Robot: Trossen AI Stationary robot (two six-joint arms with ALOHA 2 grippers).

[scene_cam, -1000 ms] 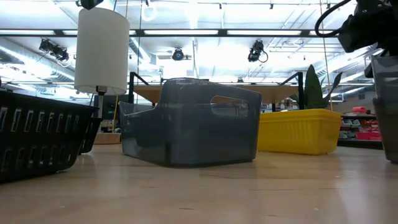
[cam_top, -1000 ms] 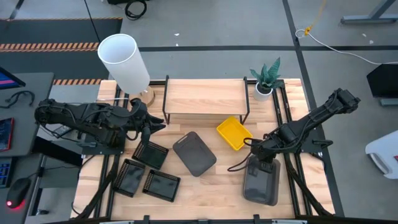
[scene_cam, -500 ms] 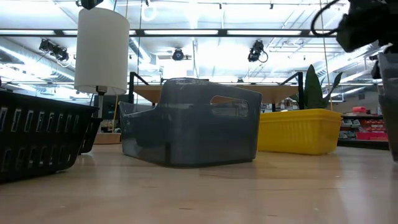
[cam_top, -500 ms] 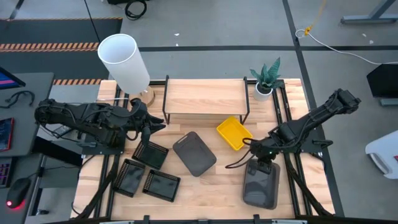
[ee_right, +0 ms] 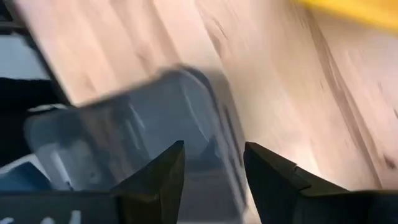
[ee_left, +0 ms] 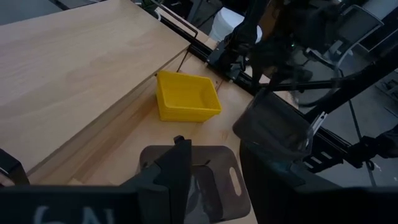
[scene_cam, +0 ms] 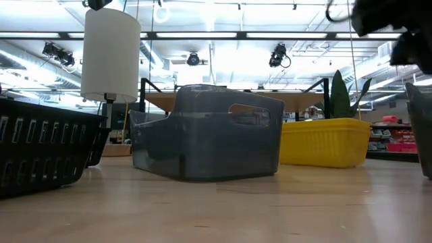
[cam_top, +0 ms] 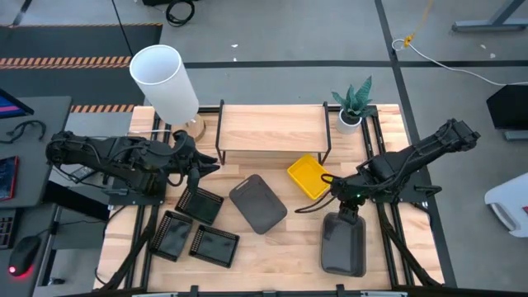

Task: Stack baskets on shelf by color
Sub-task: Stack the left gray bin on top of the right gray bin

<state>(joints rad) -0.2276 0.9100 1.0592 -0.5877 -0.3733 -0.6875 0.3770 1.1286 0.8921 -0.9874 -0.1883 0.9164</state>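
A dark grey basket (cam_top: 342, 245) stands upright on the table at the near right, and my right gripper (cam_top: 346, 211) hangs open just above its far end (ee_right: 155, 118), touching nothing. A second grey basket (cam_top: 257, 203) stands upright at mid table. One yellow basket (cam_top: 310, 176) sits in front of the shelf (cam_top: 272, 128), whose plank top is bare. Three black mesh baskets (cam_top: 200, 204) (cam_top: 172, 234) (cam_top: 214, 245) stand at the near left. My left gripper (cam_top: 208, 165) waits open in the air at the left, above the black baskets.
A white lamp (cam_top: 165, 78) stands at the far left corner, beside the shelf. A potted plant (cam_top: 353, 103) sits at the far right corner. Black frame rails (cam_top: 381, 165) run along the table's right side. Bare tabletop (cam_top: 280, 247) lies between the black baskets and the right grey basket.
My right gripper has opened and let go of the grey basket at the near right. It has then risen and drawn a little toward the far edge. The basket has settled lower onto the table and turned slightly.
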